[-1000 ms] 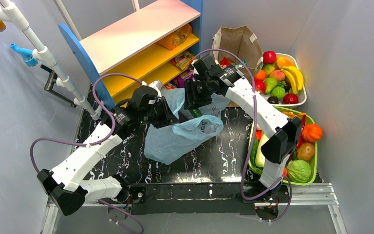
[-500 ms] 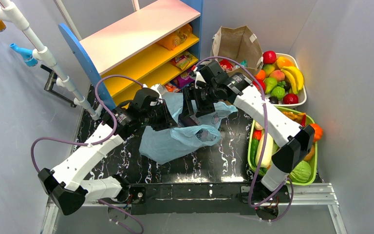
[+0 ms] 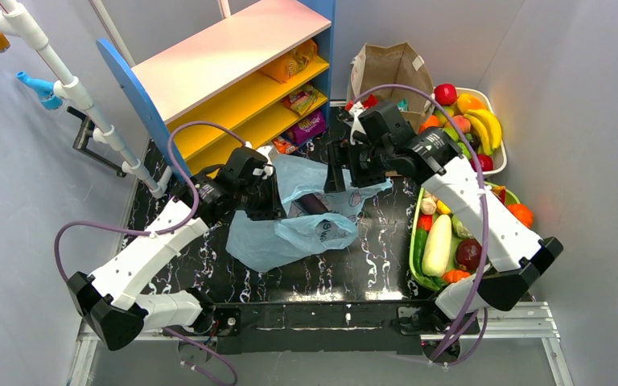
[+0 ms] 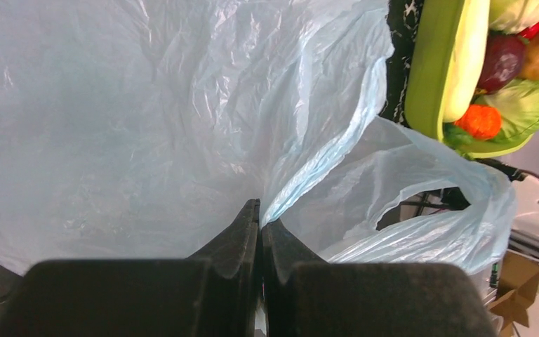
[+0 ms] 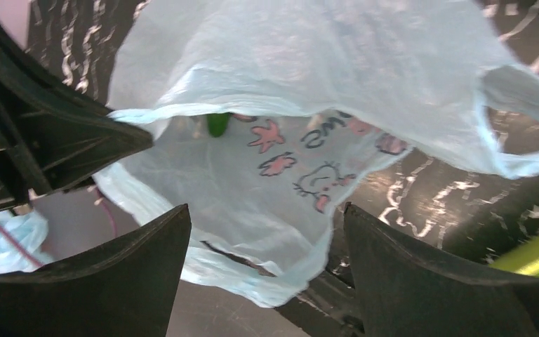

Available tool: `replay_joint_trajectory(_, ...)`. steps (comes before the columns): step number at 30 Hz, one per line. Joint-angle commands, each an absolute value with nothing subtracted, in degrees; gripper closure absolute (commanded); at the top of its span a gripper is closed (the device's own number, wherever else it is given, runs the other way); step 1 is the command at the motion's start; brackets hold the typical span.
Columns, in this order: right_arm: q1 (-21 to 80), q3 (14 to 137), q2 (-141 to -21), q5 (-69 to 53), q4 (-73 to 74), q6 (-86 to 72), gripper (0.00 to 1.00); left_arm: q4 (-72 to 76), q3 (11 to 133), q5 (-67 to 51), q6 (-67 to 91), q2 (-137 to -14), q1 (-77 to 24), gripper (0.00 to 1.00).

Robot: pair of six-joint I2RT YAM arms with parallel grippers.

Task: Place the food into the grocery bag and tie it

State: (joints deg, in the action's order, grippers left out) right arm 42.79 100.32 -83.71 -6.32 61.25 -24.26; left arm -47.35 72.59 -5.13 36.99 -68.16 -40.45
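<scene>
Bag (image 3: 290,237) lower now, right gripper (image 5: 265,210) wider.

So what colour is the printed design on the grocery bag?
Pink cartoon drawings with dark outlines, on the light-blue grocery bag; clearest in the right wrist view.

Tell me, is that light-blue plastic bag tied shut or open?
Open, not tied. The bag gapes at its mouth, a loop handle hangs loose, and the left hand pinches one edge.

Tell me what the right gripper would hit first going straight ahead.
The bag: its printed plastic fills the view ahead of the open right gripper, though depth is unclear.
</scene>
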Motion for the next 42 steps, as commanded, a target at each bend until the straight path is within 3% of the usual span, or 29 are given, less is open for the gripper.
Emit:
replay_joint_trajectory(1,39.6,100.1,-80.6,6.0,63.4,-24.0,0.13,-51.0,74.0,-5.2,33.7,-67.0,-40.2,1.00)
replay_joint_trajectory(12,20.8,101.0,-77.3,17.2,66.2,-39.2,0.12,-50.3,75.5,-8.4,32.8,-68.0,-40.2,1.00)
replay_joint_trajectory(21,5.4,95.3,-80.1,17.8,65.1,-58.1,0.16,-49.5,76.0,-9.2,32.0,-68.0,-40.3,1.00)
replay_joint_trajectory(32,0.5,99.3,-93.7,19.3,62.1,-72.0,0.12,-51.5,80.8,-5.8,22.9,-69.7,-40.3,1.00)
replay_joint_trajectory(42,-3.7,109.6,-109.2,16.0,58.3,-75.5,0.10,-53.2,82.9,-5.3,15.4,-74.4,-40.2,1.00)
